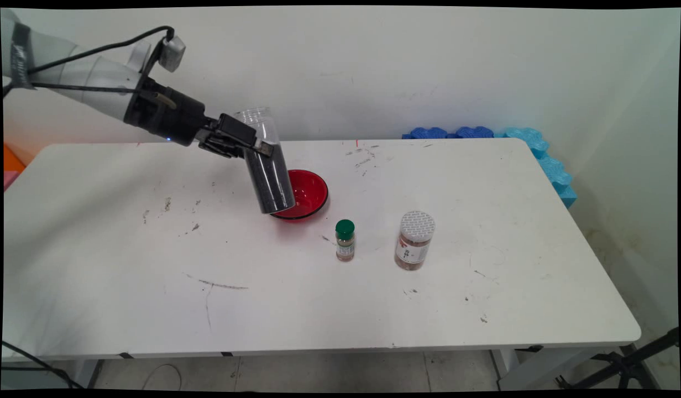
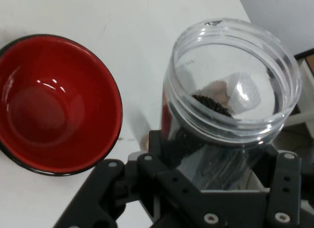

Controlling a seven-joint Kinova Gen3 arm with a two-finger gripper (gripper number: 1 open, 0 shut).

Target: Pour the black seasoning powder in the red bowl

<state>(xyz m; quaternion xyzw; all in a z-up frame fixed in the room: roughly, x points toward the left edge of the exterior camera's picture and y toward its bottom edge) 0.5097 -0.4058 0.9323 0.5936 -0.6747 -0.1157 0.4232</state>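
My black 2-finger gripper (image 1: 246,145) clamps a clear plastic jar of dark grains (image 1: 266,163), tilted, lidless, beside the glossy red bowl (image 1: 310,190).

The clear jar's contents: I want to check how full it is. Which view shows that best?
The main view: the jar, held tilted in the gripper, shows dark fill along most of its side. The hand view looks into its open mouth, showing only a patch of the dark grains.

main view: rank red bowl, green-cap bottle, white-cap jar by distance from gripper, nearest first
From the gripper, which grips a clear jar of dark grains:
1. Red bowl, just right of and below the held jar.
2. Green-cap bottle, farther right, nearer the camera.
3. White-cap jar, right of the bottle.
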